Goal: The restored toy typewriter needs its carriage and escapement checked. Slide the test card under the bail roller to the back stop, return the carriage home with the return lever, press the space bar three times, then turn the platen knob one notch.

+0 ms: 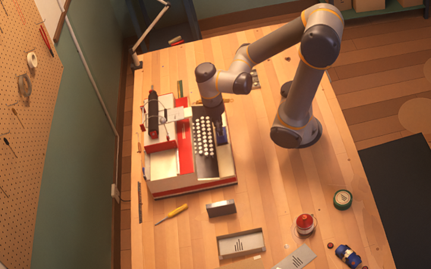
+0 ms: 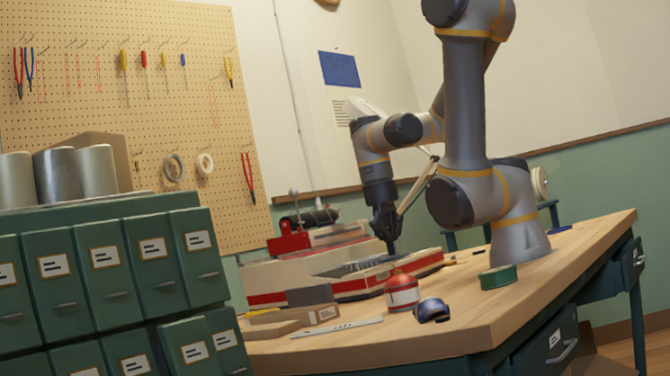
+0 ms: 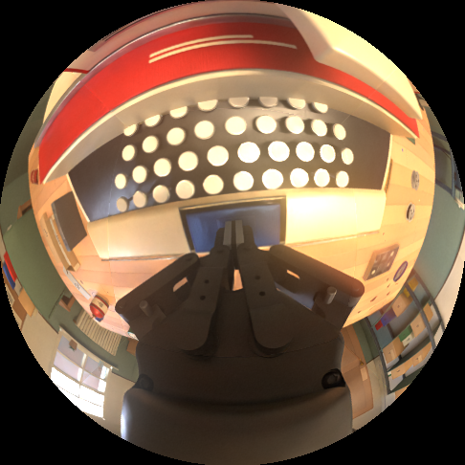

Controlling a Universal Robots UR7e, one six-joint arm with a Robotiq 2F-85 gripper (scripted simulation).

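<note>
The blue space bar (image 1: 222, 135) (image 3: 234, 228) sits along the front edge of the toy typewriter (image 1: 186, 146) (image 2: 333, 265), just before the rows of round white keys (image 1: 203, 136) (image 3: 229, 153). My gripper (image 1: 219, 128) (image 2: 391, 244) (image 3: 234, 226) points straight down over the middle of the space bar, closed and empty, its tips low on the bar. The white test card (image 1: 175, 114) lies across the carriage under the bail, next to the black platen (image 1: 152, 114). The return lever (image 2: 292, 194) with its ball end rises beside the platen.
Behind the bench hangs a pegboard (image 2: 122, 107) of tools, with a desk lamp (image 1: 148, 27) at the corner. On the near bench lie a yellow screwdriver (image 1: 171, 214), a grey block (image 1: 220, 207), a tray (image 1: 240, 243), a red oil can, green tape (image 1: 342, 199) and a blue toy car (image 1: 347, 256).
</note>
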